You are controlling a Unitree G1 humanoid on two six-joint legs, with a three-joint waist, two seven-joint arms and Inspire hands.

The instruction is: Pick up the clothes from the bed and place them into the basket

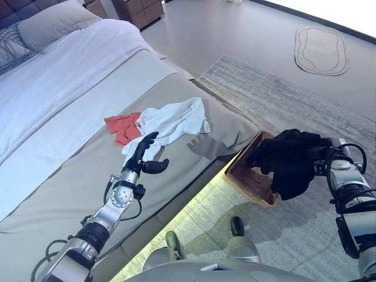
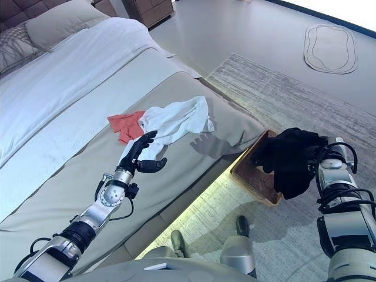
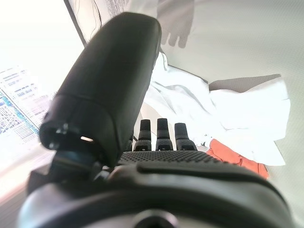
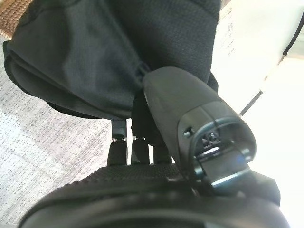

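Note:
A white garment lies on the beige bed cover, with a red-orange garment beside it on its left. My left hand hovers open just at the near edge of the white garment, fingers straight toward it, thumb out; the white garment and the red one show past its fingers. My right hand is shut on a black garment and holds it over the brown wicker basket on the rug beside the bed. The black cloth also shows in the right wrist view.
A grey rug covers the floor beside the bed. A small oval mat lies further off. A pillow lies at the bed's head, and a wooden dresser stands beyond it. The bed's edge runs between my hands.

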